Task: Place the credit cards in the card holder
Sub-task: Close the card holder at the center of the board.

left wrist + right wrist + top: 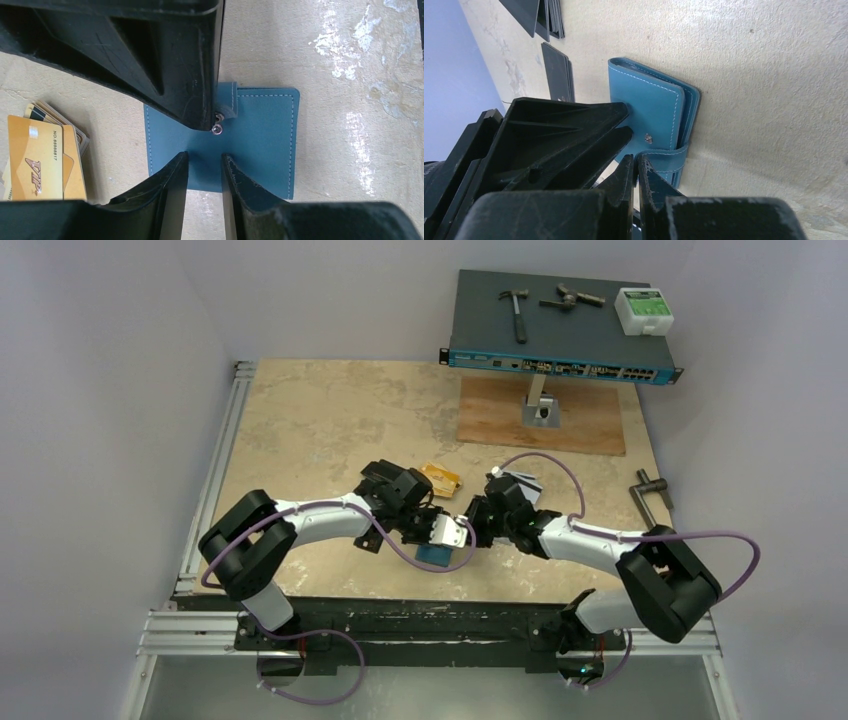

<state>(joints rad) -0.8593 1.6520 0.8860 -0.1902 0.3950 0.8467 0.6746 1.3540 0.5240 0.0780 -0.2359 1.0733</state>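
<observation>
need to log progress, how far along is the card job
Nothing looks done: the orange-gold cards and black cards lie on the table, and the card holder is folded. In hand: the right gripper, shut, is at its snap tab; the left gripper is open over it. To do: open it, load every card.

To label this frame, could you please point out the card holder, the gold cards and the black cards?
card holder (265, 145), left wrist view, bare right half of its cover
gold cards (35, 160), left wrist view, top card's face
black cards (558, 75), right wrist view, top card of the stack nearest the holder
</observation>
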